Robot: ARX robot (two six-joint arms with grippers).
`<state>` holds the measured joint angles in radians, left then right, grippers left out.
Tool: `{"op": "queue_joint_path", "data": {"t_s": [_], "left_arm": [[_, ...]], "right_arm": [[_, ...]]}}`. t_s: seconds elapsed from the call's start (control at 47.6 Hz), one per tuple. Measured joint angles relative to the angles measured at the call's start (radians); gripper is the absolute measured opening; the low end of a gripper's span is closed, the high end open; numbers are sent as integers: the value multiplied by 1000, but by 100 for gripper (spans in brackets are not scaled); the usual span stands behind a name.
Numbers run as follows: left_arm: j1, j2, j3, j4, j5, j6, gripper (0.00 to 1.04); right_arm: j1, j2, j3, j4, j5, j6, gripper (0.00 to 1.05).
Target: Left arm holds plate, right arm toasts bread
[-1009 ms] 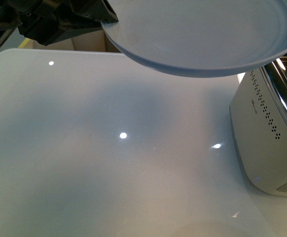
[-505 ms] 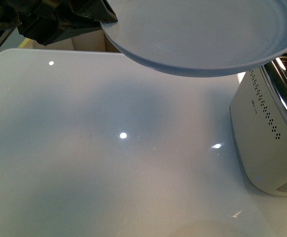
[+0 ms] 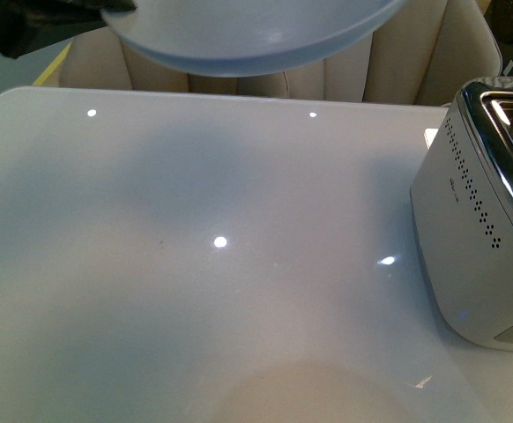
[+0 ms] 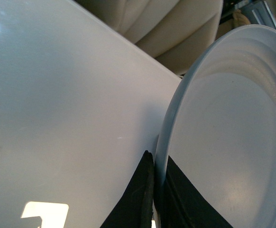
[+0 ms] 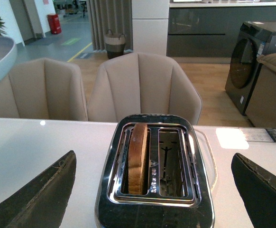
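Pale blue-grey plate (image 3: 239, 40) is off the tabletop (image 3: 195, 291), hanging above its far edge toward the far-left corner. Left gripper (image 4: 154, 190) is clamped on the plate's rim, one finger on each face. So the holding half looks done.

The bread (image 5: 138, 156) stands on edge in one slot of the toaster (image 3: 477, 238), which sits at the right edge; the other slot is empty. I can't tell whether the lever is down or whether toasting has started. The slice looks light brown.

Right gripper (image 5: 152, 190) is spread wide in front of the toaster, touching nothing and empty. Probably left to do: finish toasting, pull the slice, land it on the plate.
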<state>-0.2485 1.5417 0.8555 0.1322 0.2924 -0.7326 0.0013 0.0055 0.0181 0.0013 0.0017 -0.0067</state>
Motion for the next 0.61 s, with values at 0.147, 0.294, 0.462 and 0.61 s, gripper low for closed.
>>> {"op": "queue_joint_path", "data": {"t_s": [0.147,0.294,0.462,0.61], "left_arm": [[143,39,-5,-14,35,88,3],[270,87,-26,-6,72,174,3],[371,171,-65,56,121,264,3],[437,265,-103,82,161,394,3]], "right_arm": [[0,0,0,0,0,0,96],[0,0,0,0,0,0,96],[0,0,0,0,0,0,96],[0,0,0,0,0,0,96]]}}
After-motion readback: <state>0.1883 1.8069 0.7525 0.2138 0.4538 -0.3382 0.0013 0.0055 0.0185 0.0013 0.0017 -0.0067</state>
